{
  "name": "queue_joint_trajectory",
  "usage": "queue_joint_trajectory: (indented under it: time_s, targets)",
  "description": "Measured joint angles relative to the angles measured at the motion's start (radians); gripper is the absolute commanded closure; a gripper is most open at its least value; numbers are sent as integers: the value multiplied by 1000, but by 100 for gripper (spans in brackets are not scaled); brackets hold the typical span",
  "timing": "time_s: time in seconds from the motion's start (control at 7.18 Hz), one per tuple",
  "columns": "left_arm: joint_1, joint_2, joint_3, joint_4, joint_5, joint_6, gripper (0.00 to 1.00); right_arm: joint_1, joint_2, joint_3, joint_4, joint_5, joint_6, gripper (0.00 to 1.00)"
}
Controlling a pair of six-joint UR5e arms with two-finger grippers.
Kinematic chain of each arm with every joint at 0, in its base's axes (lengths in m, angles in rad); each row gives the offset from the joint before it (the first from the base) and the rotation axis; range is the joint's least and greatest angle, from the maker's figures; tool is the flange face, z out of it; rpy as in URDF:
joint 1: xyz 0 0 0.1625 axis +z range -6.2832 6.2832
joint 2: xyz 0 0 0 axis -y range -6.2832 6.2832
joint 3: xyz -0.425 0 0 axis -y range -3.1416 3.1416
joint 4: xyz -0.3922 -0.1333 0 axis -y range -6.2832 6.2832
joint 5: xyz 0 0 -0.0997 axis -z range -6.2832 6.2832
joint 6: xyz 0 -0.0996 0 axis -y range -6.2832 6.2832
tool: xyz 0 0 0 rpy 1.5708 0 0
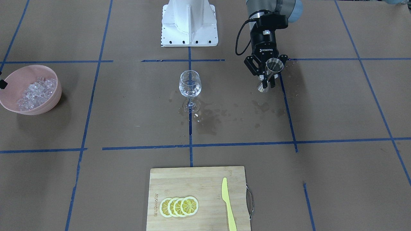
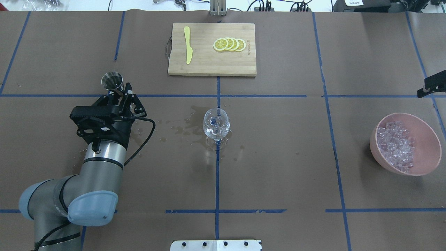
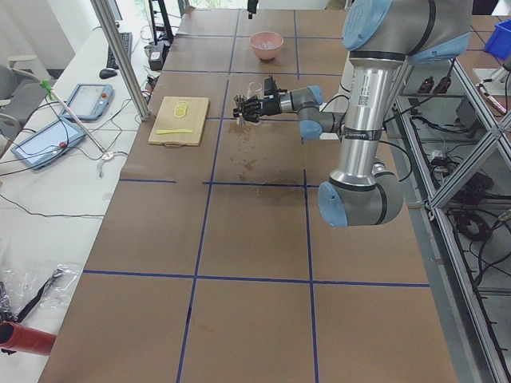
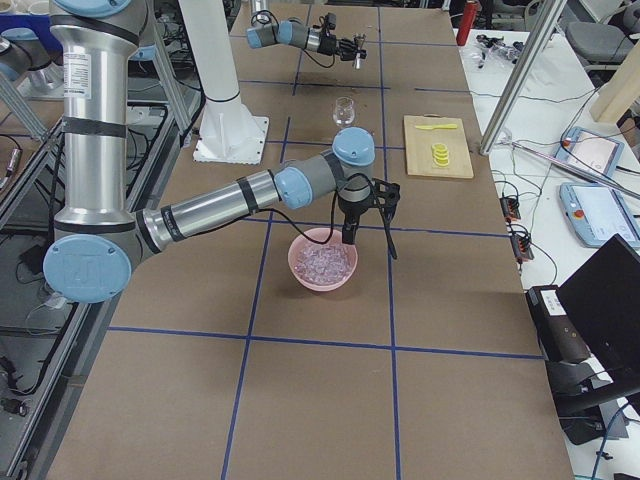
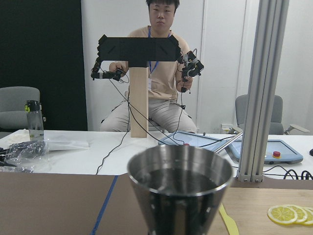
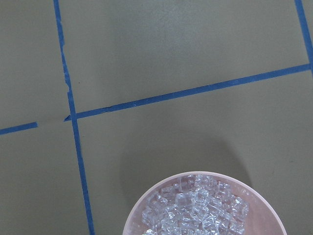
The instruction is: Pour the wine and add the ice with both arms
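Note:
My left gripper [image 1: 268, 82] is shut on a steel jigger [image 1: 273, 65] and holds it upright above the table, well to the side of the wine glass [image 1: 190, 84]. The jigger fills the left wrist view [image 5: 180, 193]; its inside is dark and I cannot tell whether it holds liquid. The glass [image 2: 216, 124] stands at the table's centre with a little clear wine [image 1: 190, 91] in its bowl. The ice [image 2: 396, 144] lies heaped in a pink bowl [image 2: 427, 139]. My right gripper [image 4: 354, 223] hangs just above that bowl's far side [image 6: 132, 220]; it is open.
A bamboo cutting board [image 2: 202, 68] with lemon slices [image 2: 230, 44] and a yellow knife [image 2: 188, 48] lies at the far edge. Wet spill patches [image 1: 208, 119] mark the paper around the glass. The white pedestal [image 1: 189, 22] stands at the robot's side. An operator [image 5: 159, 73] sits beyond the table.

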Motion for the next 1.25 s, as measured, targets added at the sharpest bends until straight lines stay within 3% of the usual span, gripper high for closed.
queue_joint_trajectory:
  time_s: [0.28,0.56,0.97,1.25]
  targets:
    - [-2,-79,21,-2,-14,103,100,-1,0,1,1,-4,0,0]
    - [1,-117,32,-23,-87,218,100,-1,1,1,2,-6,-1,0]
    - [4,-166,101,-178,-149,413,100,-1,0,1,2,-7,-2,0]
    - [13,-202,139,-203,-167,461,100,-1,0,1,2,-7,-2,0]
